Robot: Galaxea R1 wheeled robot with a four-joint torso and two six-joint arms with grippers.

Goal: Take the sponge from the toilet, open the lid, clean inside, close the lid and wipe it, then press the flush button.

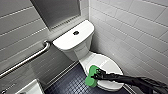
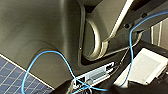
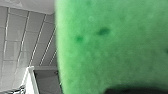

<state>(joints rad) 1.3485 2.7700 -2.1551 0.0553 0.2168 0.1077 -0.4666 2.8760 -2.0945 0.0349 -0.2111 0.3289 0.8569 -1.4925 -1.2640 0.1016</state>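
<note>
The white toilet (image 1: 75, 47) stands against the tiled wall, with its oval lid (image 1: 110, 65) down. The round dark flush button (image 1: 76, 32) sits in the middle of the flat tank top. My right gripper (image 1: 98, 74) reaches in from the lower right and is shut on the bright green sponge (image 1: 91, 76), which hangs over the lid's near-left edge. Seen close up in the right wrist view, the sponge (image 3: 112, 47) takes up most of the picture.
A metal grab bar (image 1: 27, 59) runs along the left wall. White tiled walls (image 1: 135, 30) close in on both sides. Dark small-tiled floor (image 1: 70, 83) lies beside the bowl. A white fixture's corner (image 1: 31, 88) sits at the lower left.
</note>
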